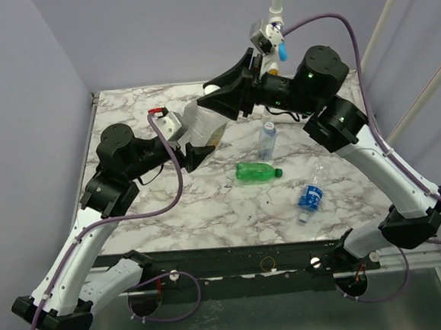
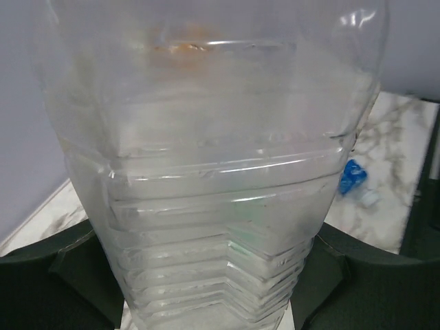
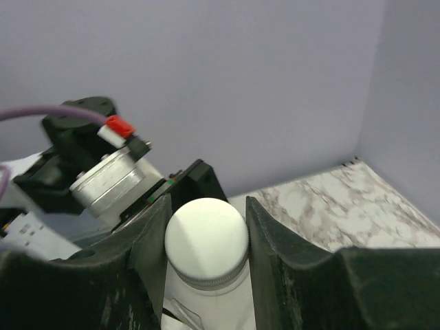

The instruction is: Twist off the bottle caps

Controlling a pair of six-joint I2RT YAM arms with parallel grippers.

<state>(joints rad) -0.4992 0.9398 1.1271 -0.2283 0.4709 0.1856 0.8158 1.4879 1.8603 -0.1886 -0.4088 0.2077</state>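
Your left gripper (image 1: 194, 152) clasps the tall clear bottle (image 2: 220, 172) by its ribbed body — your right gripper (image 3: 206, 214) pinches its white cap (image 3: 206, 237) from both sides.

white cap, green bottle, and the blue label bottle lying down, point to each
white cap (image 3: 206, 230): right wrist view, its flat top
green bottle (image 1: 253, 172): top view, middle of its body
lying bottle (image 1: 309, 198): top view, on its blue label

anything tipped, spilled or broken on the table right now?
Two bottles lie on their sides: the green bottle and, to its right, a blue-label bottle. That looks odd beside the other small bottle, which appears to stand upright. No spill or damage is visible.
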